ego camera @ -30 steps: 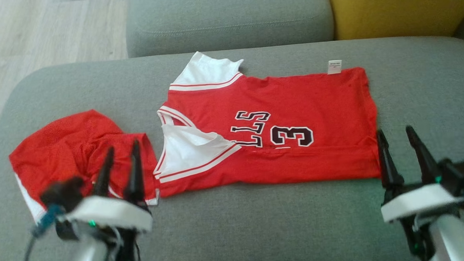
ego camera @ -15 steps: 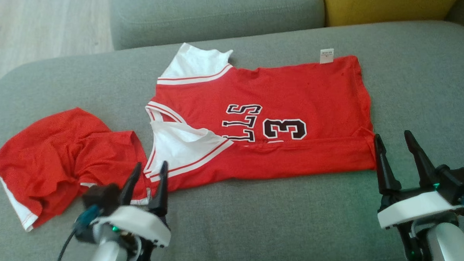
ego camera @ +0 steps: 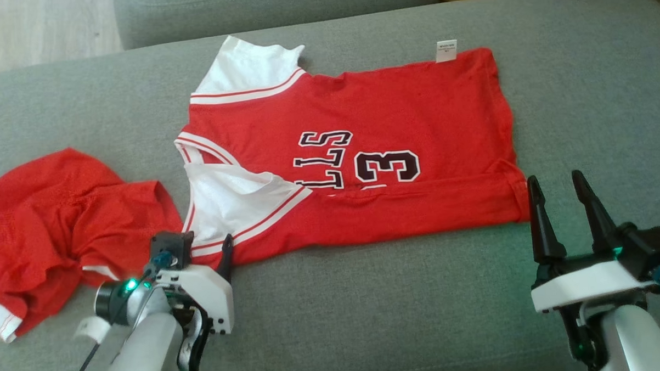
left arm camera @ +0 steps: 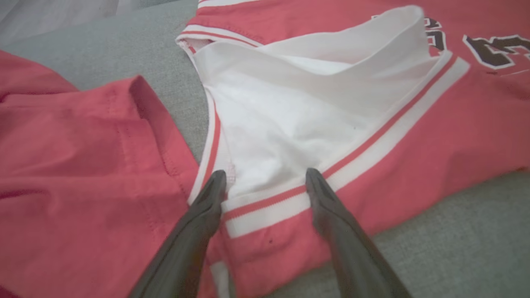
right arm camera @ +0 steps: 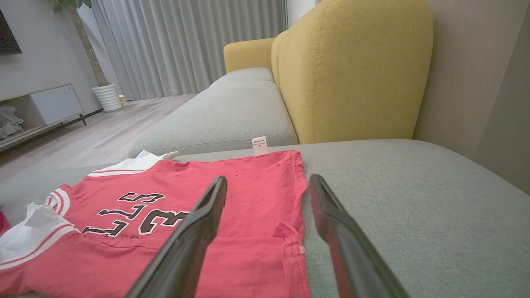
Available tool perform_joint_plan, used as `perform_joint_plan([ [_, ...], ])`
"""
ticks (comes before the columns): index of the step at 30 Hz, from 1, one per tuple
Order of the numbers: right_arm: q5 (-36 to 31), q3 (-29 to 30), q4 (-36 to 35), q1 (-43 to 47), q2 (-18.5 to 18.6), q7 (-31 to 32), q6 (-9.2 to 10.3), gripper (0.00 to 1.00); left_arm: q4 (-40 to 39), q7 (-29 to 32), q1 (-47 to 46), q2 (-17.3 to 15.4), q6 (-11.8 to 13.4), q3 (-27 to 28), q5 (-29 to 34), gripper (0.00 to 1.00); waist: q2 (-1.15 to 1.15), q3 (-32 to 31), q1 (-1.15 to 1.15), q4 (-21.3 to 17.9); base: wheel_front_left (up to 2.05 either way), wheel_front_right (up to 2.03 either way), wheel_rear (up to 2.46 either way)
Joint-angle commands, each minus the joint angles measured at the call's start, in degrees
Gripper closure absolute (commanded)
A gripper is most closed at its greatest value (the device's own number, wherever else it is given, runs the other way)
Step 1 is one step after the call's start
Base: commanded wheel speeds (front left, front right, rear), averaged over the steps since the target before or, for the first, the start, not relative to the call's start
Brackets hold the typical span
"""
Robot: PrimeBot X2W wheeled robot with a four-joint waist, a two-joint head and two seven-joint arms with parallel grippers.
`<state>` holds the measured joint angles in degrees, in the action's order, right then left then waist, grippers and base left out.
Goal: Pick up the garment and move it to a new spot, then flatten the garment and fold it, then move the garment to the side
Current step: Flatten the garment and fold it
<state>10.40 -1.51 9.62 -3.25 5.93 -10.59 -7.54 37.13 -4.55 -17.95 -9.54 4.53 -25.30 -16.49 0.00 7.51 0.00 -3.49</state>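
The garment (ego camera: 360,113) is a red jersey with white sleeves and black lettering, lying flat on the grey sofa seat (ego camera: 367,305) with its near long edge folded over. My left gripper (ego camera: 203,250) is open at the jersey's near-left corner. In the left wrist view its fingers (left arm camera: 265,174) straddle the striped sleeve hem of the garment (left arm camera: 414,136). My right gripper (ego camera: 555,179) is open just off the near-right corner. In the right wrist view the right gripper (right arm camera: 268,179) points across the garment (right arm camera: 248,182) and its hem.
Crumpled red shorts (ego camera: 62,217) lie to the left, almost touching the jersey sleeve, and show beside my left fingers as red shorts (left arm camera: 83,165). A second grey cushion (ego camera: 274,6) sits behind. A yellow backrest (right arm camera: 352,70) stands at the far right. Wood floor (ego camera: 28,26) lies far left.
My left gripper has moved right, from over the red shorts to the jersey's near-left corner. The head camera has shifted. The right gripper has stayed by the near-right corner.
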Motion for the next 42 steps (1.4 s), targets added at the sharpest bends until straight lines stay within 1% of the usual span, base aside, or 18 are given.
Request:
perform_joint_plan([
  [1,-0.6,-1.0,-2.0,-2.1,-0.2,-0.3,0.05,0.0,-0.3,0.2,-3.3,-1.5,0.3,1.6,0.5,0.0,0.0,0.2,0.0,-0.4,0.0,0.0,0.0],
  [5,-0.8,-1.2,-1.7,-2.2,-0.4,-0.1,0.05,0.0,2.6,2.2,-4.1,-1.5,0.5,0.6,1.0,0.0,0.0,0.5,0.0,-0.7,0.0,0.0,0.0],
  [6,-0.8,-1.1,-1.6,-2.3,-0.4,0.1,0.05,0.0,3.2,2.7,-4.2,-1.4,0.4,0.3,1.1,0.21,0.0,0.5,0.0,-0.8,0.0,0.0,0.0],
  [7,-0.8,-1.1,-1.6,-2.3,-0.4,0.1,0.05,0.0,3.2,2.7,-4.2,-1.4,0.4,0.3,1.1,0.21,0.0,0.5,0.0,-0.8,0.0,0.0,0.0],
  [8,-0.7,-1.1,-1.4,-2.3,-0.5,0.4,0.05,0.0,3.7,3.1,-4.3,-1.4,0.2,0.1,1.1,0.89,0.0,0.5,0.0,-0.8,0.0,0.0,0.0],
  [9,-0.6,-1.0,-1.2,-2.3,-0.5,0.9,0.05,0.0,4.0,3.2,-4.4,-1.3,0.0,-0.1,1.0,1.0,0.0,0.5,0.0,-0.7,0.0,0.0,0.0],
  [14,-0.1,0.5,1.9,-2.8,-1.1,5.9,0.05,0.0,3.6,0.8,-5.1,-0.9,-0.2,-0.3,0.8,1.0,0.0,0.4,0.0,-0.1,0.0,0.0,0.0],
  [19,0.6,4.1,6.7,-5.4,-2.4,11.0,0.05,0.0,1.3,-2.4,-5.5,-0.6,-0.7,-0.7,0.8,1.0,0.0,0.9,0.0,1.4,0.0,0.0,0.0],
  [26,1.3,8.3,14.5,-9.9,-3.0,16.1,0.05,0.0,-2.4,-3.2,-5.6,-0.5,-1.2,-1.6,0.6,1.0,0.0,2.1,0.0,3.6,0.0,0.0,0.0],
  [29,1.6,8.7,17.3,-11.6,-3.0,17.5,0.05,0.0,-4.2,-3.5,-5.8,-0.8,-0.9,-1.6,0.7,1.0,0.0,2.9,0.0,4.3,0.0,0.0,0.0],
  [34,0.9,6.8,21.3,-13.8,-3.0,18.4,0.05,0.0,-6.3,-3.1,-6.1,-1.4,-0.7,-2.2,1.0,1.0,0.0,4.0,0.0,5.2,0.0,0.0,0.0],
  [35,0.7,6.9,22.1,-14.3,-3.0,18.7,0.05,0.05,-6.6,-3.0,-6.2,-1.4,-0.7,-2.3,1.1,1.0,0.0,4.1,0.0,5.3,0.0,0.0,0.0],
  [36,0.6,7.0,22.8,-14.7,-3.0,18.8,0.05,0.52,-6.9,-2.9,-6.3,-1.5,-0.7,-2.4,1.0,1.0,0.0,4.2,0.0,5.4,0.0,0.0,0.0],
  [37,0.4,7.2,23.4,-15.1,-3.0,18.8,0.05,0.93,-7.2,-2.9,-6.4,-1.5,-0.6,-2.4,1.0,1.0,0.0,4.2,0.0,5.5,0.0,0.0,0.0],
  [38,0.0,7.2,24.0,-15.4,-3.0,18.8,0.05,1.0,-7.4,-2.8,-6.4,-1.5,-0.6,-2.5,1.0,1.0,0.0,4.2,0.0,5.5,0.0,0.0,0.0],
  [42,-1.5,8.3,25.7,-16.3,-3.0,18.6,0.05,1.0,-7.8,-2.5,-6.1,-1.8,-0.6,-3.0,1.0,1.0,0.0,3.8,0.0,5.5,0.0,0.0,0.0],
])
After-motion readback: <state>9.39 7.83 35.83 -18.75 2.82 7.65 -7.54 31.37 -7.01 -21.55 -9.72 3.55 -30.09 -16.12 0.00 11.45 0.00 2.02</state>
